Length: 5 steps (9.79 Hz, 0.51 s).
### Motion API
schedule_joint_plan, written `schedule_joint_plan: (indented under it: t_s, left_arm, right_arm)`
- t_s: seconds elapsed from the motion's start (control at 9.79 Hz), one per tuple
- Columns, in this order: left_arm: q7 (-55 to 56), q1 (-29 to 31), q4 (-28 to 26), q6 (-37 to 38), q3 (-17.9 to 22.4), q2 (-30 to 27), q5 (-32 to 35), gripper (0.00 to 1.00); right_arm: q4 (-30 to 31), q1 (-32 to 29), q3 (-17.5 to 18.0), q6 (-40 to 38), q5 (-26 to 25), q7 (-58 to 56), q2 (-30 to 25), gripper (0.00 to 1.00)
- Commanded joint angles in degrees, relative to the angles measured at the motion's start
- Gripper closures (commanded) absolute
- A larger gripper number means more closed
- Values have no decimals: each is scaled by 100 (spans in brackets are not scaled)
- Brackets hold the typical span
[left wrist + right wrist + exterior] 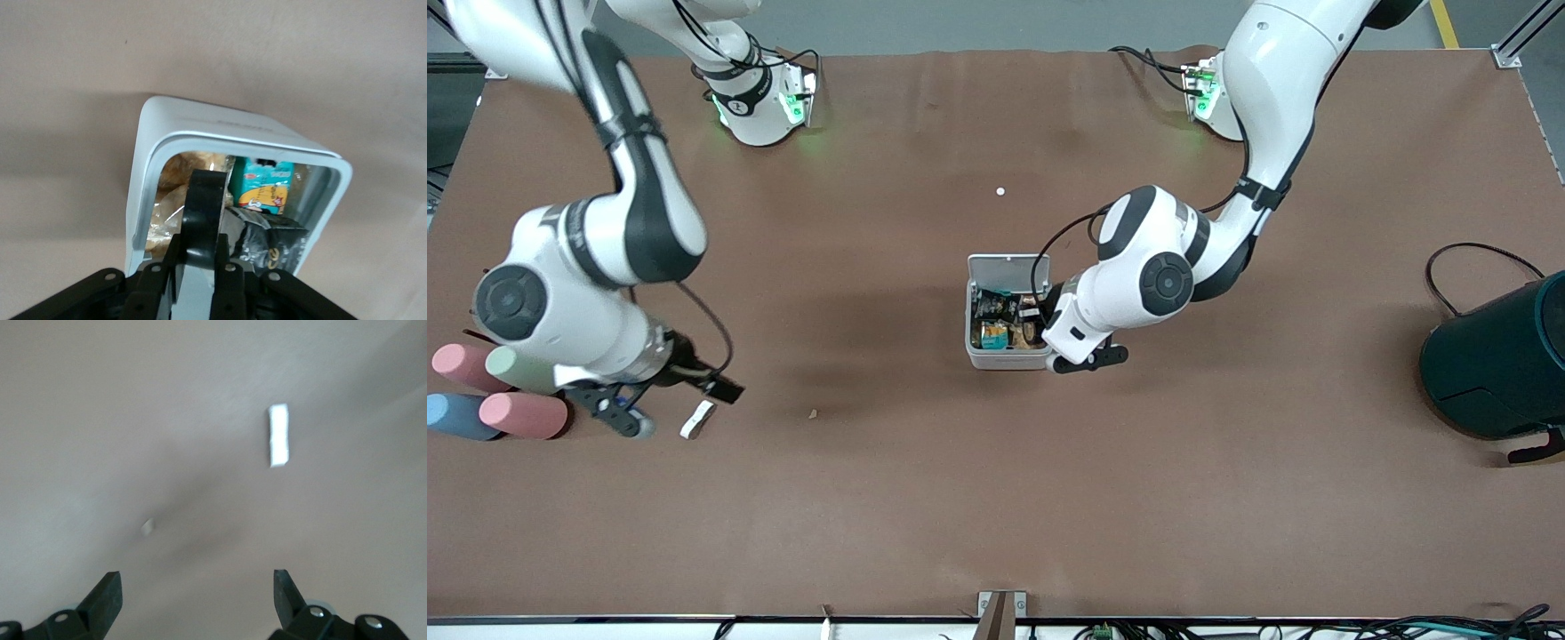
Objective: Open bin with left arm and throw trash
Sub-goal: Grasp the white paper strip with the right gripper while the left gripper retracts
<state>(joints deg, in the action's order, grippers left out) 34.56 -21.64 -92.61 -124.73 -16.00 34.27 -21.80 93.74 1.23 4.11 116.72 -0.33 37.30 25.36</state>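
The bin (1009, 356), a small square box of smooth white-grey plastic with rounded corners, is sitting near the middle of the brown table (996, 498) with its flat hinged lid (1009, 268) standing open. The left gripper (1040, 320) is reaching down into the bin's open mouth. In the left wrist view its fingers (179, 267) are pinching a small glossy black tape-like roll (202, 220), which is standing on edge between them just over the contents. Directly under that gripper crinkled wrappers are lying packed together: a crumpled black one with white print (270, 240), a teal printed packet (263, 187) and clear film (167, 213).

The right gripper (671, 404) is hovering well above the table at the right arm's end, its dark fingers spread wide apart with nothing between them. A short white oblong piece (697, 420) with flat faces is lying on the matte surface below those fingertips, not between them. Four soft-looking cylinders, pink (523, 415), pale green (516, 369), blue (458, 416) and another pink (463, 364), are lying close beside this gripper. A tiny brown crumb (813, 413) is lying a little past the white piece from the gripper.
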Motion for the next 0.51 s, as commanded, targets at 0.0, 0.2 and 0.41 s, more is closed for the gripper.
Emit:
schedule_joint_plan:
  t_s: [0.0, 0.2, 0.41]
  left_arm:
    - [174, -42, -196, -17, 27, -104, 0, 96]
    - [375, -24, -240, 1, 27, -122, 0, 49]
    - [385, 2, -232, 36, 36, -209, 27, 0]
  right_arm:
    - [4, -438, 134, 595, -396, -345, 607, 0]
    - [13, -536, 126, 1210, -651, -372, 1091, 0]
    - [196, -720, 126, 1642, -959, -390, 1286, 0]
